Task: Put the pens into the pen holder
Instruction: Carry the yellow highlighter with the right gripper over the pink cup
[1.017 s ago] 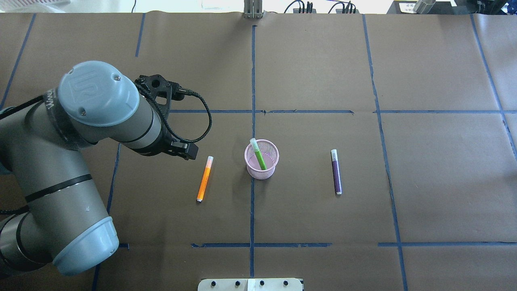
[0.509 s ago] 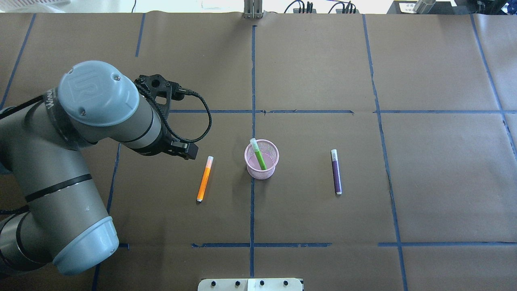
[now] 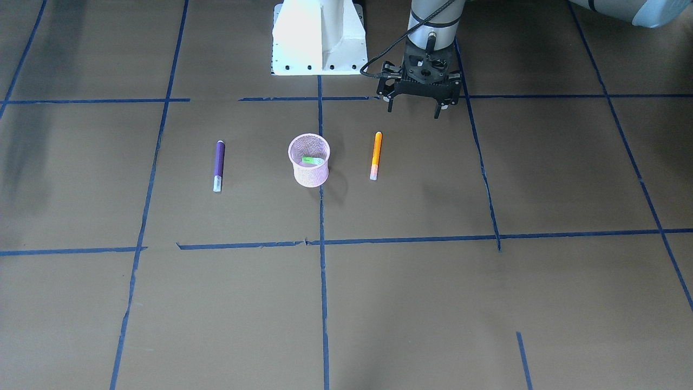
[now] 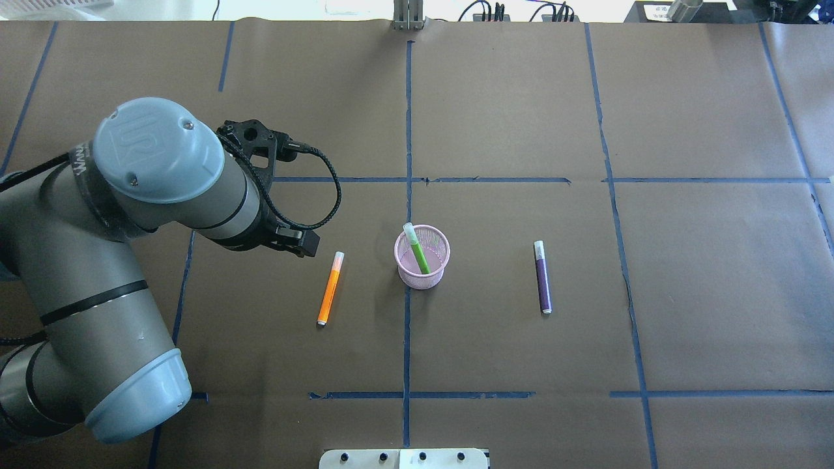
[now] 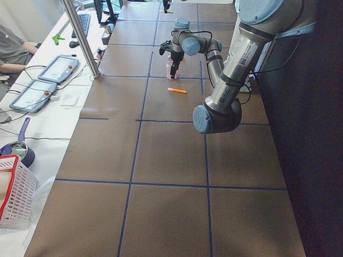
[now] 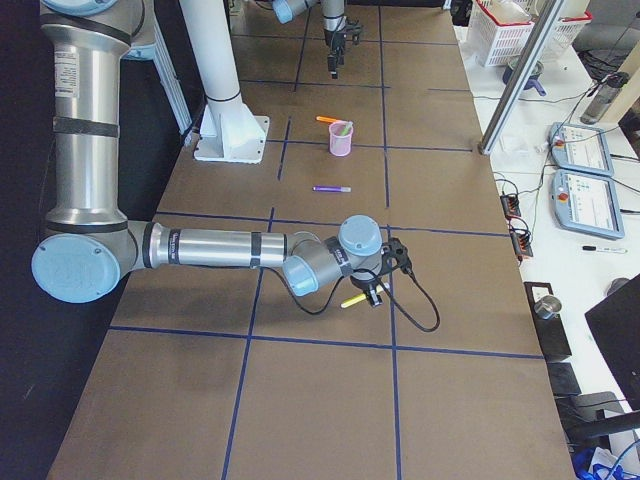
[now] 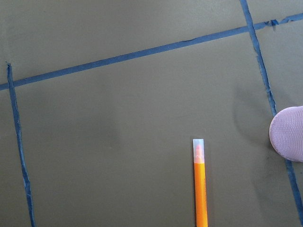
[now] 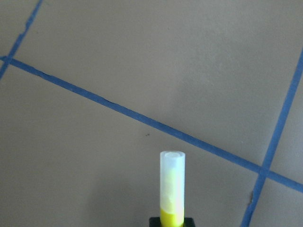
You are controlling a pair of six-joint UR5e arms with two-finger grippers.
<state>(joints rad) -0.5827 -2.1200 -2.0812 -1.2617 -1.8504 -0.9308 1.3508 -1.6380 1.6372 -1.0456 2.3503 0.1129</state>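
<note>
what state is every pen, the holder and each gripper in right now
pen holder, upright on the table, one pen inside
green pen, leaning inside the pen holder, cap end up
orange pen, lying flat on the table, outside the holder
purple pen, lying flat on the table, outside the holder
yellow pen, held by the right gripper, cap end sticking out
left gripper, open, empty, near the orange pen
right gripper, shut on the yellow pen

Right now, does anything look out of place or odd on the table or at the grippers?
One thing: the right gripper holds a yellow pen far from the pen holder, outside the overhead view. The rest looks tidy. The green pen leans in the holder, and the orange pen and purple pen lie flat, with no visible damage.
</note>
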